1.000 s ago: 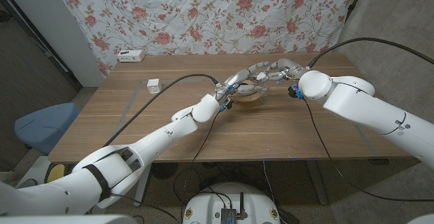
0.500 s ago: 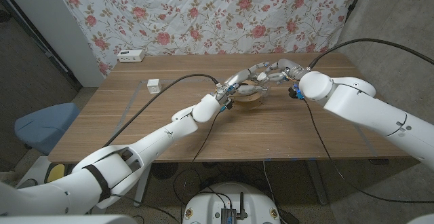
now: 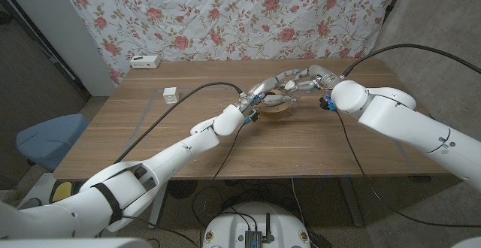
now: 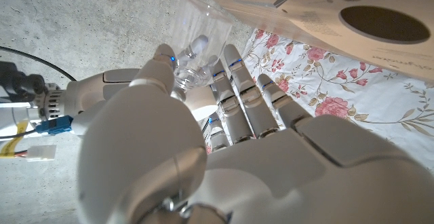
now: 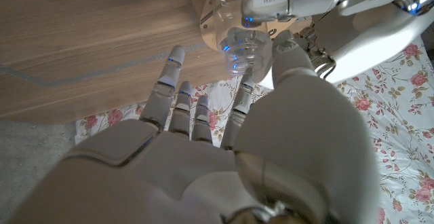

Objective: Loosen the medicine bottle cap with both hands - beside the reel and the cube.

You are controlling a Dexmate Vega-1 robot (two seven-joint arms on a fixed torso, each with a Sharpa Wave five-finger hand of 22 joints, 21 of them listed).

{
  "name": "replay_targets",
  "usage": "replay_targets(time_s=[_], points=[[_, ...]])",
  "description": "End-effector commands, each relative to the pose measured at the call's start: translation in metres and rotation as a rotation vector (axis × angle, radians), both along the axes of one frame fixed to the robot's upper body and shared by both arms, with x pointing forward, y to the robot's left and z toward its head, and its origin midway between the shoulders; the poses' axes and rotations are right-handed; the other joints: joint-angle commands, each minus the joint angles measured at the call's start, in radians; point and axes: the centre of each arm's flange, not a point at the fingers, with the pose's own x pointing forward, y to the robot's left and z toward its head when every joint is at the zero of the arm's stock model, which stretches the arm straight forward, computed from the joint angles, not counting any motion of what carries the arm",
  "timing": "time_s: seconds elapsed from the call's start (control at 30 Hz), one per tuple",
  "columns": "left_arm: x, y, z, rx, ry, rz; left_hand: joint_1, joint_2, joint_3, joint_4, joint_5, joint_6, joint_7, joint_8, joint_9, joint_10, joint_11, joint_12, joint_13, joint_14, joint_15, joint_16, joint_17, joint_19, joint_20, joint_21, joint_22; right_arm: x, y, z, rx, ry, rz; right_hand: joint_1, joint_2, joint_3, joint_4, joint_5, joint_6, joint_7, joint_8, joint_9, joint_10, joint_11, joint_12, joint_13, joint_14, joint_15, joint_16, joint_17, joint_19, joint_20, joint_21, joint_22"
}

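Note:
A clear medicine bottle (image 4: 190,60) is held above the wooden reel (image 3: 275,110), between both hands. My left hand (image 3: 262,91) grips it with thumb and fingers wrapped around its body (image 5: 245,47). My right hand (image 3: 308,78) reaches in from the other side, its thumb and a finger pinching the bottle's white capped end (image 5: 266,81). The cap is mostly hidden by the fingers. The small white cube (image 3: 170,95) sits on the table well to the left of the hands.
The reel's pale flange (image 4: 352,20) lies right under the hands. A white power strip (image 3: 144,62) rests at the table's back left corner. Black cables run along both arms, and a floral cloth hangs behind the table.

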Motion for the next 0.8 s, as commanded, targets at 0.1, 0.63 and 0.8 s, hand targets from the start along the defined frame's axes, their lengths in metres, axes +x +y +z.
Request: replay_targets(time_s=[0.1, 0.63, 0.8], points=[[0.0008, 0.0017, -0.0006, 0.001, 0.004, 0.002, 0.0, 0.008, 0.006, 0.002, 0.006, 0.006, -0.006, 0.004, 0.001, 0.065, -0.056, 0.006, 0.005, -0.002, -0.075, -0.001, 0.002, 0.002, -0.064, 0.0, 0.003, -0.0018, 0.0, 0.0006, 0.017, -0.012, -0.013, 0.007, 0.005, 0.003, 0.005, 0.004, 0.031, 0.005, 0.02, 0.002, 0.023, -0.006, 0.01, 0.0, 0.016, -0.002, 0.008, 0.003, 0.01, -0.007, 0.006, 0.002], [0.0018, 0.0032, -0.0006, -0.008, 0.003, 0.005, 0.0, 0.008, 0.006, 0.002, 0.006, 0.003, -0.004, 0.002, 0.001, 0.061, -0.056, 0.005, 0.005, -0.001, -0.076, -0.001, 0.002, 0.001, -0.063, 0.0, 0.003, -0.0061, -0.0007, 0.0044, 0.036, -0.016, -0.007, 0.008, 0.007, 0.002, 0.008, 0.002, 0.04, 0.014, 0.025, 0.001, 0.03, -0.005, 0.01, 0.0, 0.017, 0.001, 0.009, 0.005, 0.011, -0.005, 0.005, 0.002], [0.0019, 0.0033, 0.0004, -0.008, -0.001, 0.005, 0.001, 0.007, 0.006, 0.001, 0.006, 0.003, -0.005, 0.002, 0.001, 0.062, -0.056, 0.005, 0.005, -0.002, -0.077, -0.001, 0.002, 0.001, -0.063, 0.0, 0.003, -0.0086, -0.0025, 0.0058, 0.056, -0.022, -0.002, 0.007, 0.007, 0.001, 0.009, 0.002, 0.043, 0.017, 0.027, 0.001, 0.034, -0.002, 0.011, 0.0, 0.016, 0.003, 0.008, 0.005, 0.01, -0.005, 0.005, 0.002]])
